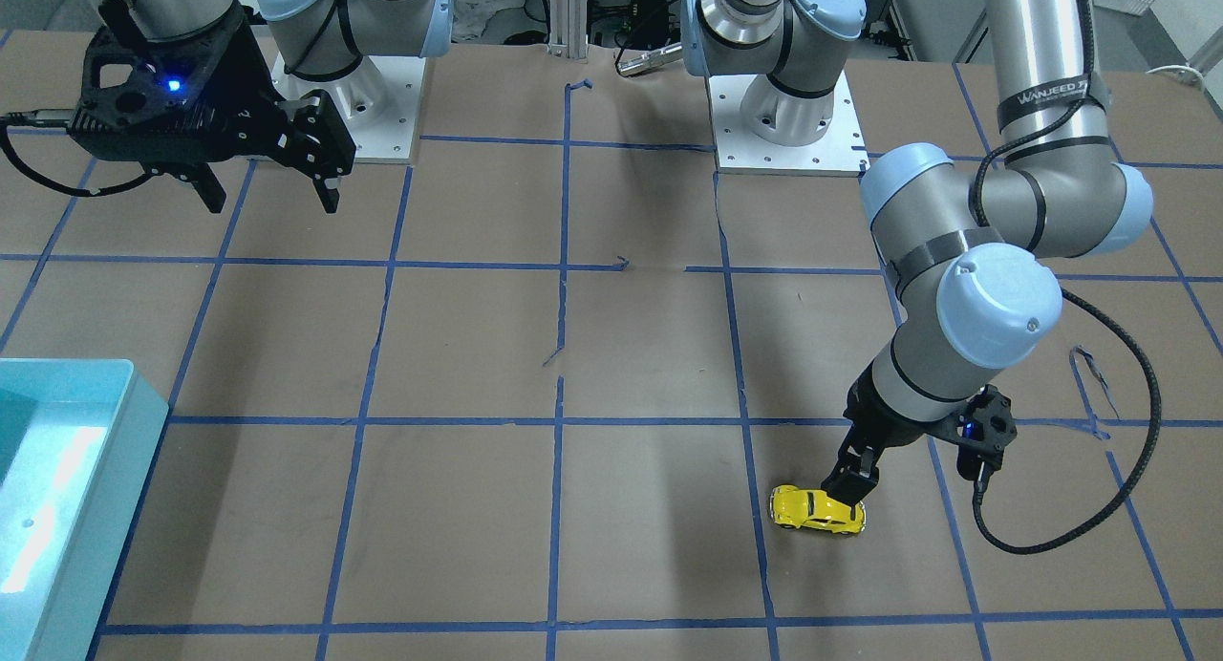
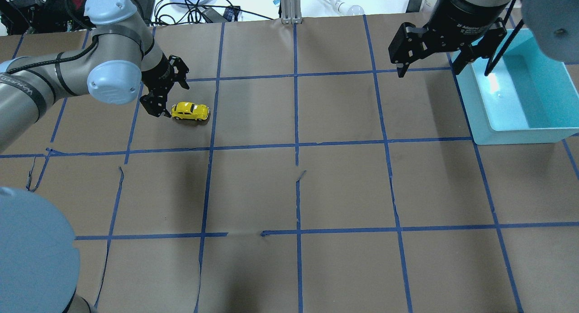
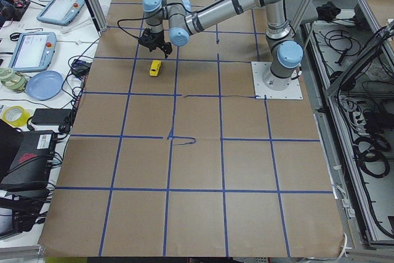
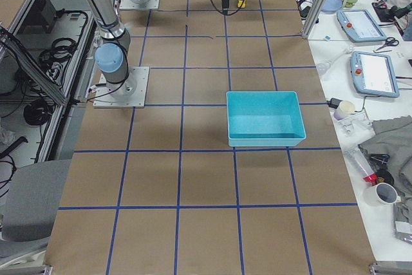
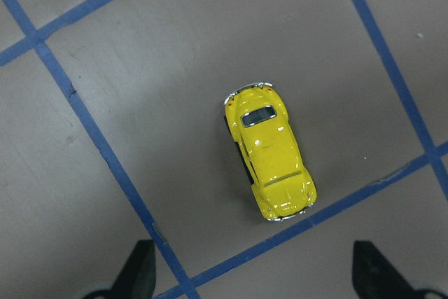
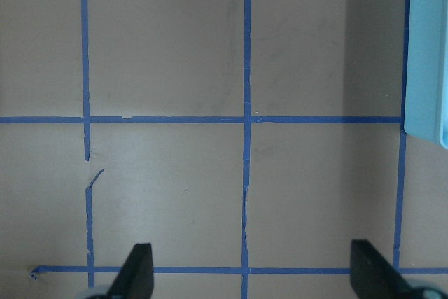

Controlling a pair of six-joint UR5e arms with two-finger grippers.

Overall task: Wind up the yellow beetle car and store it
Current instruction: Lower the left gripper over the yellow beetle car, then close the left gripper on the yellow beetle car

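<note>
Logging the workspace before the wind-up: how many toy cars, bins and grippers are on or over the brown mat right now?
Toy cars: 1, the yellow beetle car
Bins: 1, the teal bin
Grippers: 2, the left gripper and the right gripper, both open
Total: 4

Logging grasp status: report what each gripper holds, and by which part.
Nothing is held. Left gripper is open above the yellow beetle car, not touching it; right gripper is open and empty.

Front view, left gripper (image 1: 850, 489) hides part of car (image 1: 798, 508), bin (image 1: 115, 489) cut off at left edge, car tiny in right side view
</note>
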